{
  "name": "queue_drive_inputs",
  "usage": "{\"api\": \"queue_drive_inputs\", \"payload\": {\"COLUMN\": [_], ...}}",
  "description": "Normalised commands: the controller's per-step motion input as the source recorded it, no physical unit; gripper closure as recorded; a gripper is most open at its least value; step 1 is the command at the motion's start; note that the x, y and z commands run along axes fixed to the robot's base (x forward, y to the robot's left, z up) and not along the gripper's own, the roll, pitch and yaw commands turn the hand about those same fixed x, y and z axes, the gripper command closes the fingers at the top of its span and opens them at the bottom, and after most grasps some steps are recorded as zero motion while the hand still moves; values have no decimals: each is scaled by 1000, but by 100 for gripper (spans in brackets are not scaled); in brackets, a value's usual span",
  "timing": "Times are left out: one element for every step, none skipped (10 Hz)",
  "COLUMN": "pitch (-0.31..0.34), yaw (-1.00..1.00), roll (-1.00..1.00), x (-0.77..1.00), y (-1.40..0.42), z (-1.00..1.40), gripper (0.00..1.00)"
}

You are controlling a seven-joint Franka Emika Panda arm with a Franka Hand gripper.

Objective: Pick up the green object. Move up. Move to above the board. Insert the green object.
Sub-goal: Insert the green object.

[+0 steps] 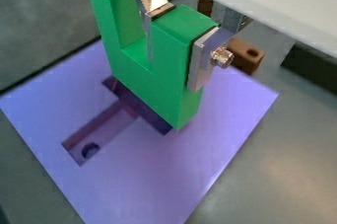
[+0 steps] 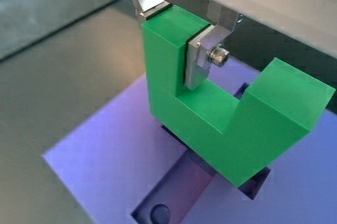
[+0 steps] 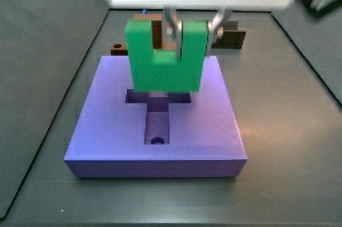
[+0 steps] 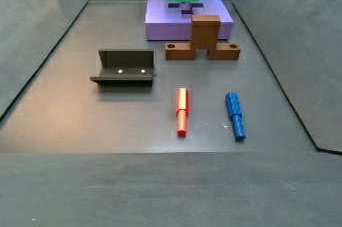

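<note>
My gripper [image 1: 178,33] is shut on the green object [image 1: 145,65], clamping one of its thick legs between the silver fingers [image 1: 207,58]. It holds the piece over the middle of the purple board [image 1: 224,139], the lower end right at the cross-shaped recess [image 1: 112,119]. I cannot tell whether it touches the board. Both wrist views show the grip [image 2: 174,31] on the green object [image 2: 218,110] above the board [image 2: 105,159]. In a side view the green object [image 3: 163,56] hangs from the gripper [image 3: 191,26] over the board [image 3: 114,121].
A brown block [image 4: 205,36] stands against the board's [image 4: 163,26] near edge. It also shows in a wrist view [image 1: 245,55]. The dark fixture [image 4: 123,68] stands on the floor. A red pin [image 4: 183,111] and a blue pin [image 4: 235,115] lie nearer the front.
</note>
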Motion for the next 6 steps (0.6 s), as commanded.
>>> {"api": "queue_drive_inputs", "payload": {"pitch": [-19, -9, 0, -11, -21, -60], "yaw": [131, 123, 111, 106, 40, 43], "roll": [-33, -23, 0, 3, 0, 0], "x": [-29, -60, -134, -209, -200, -243], "y": [-169, -109, -49, 0, 11, 0], "z": [-414, -223, -43, -46, -74, -117], "gripper": [100, 100, 100, 100, 100, 100]}}
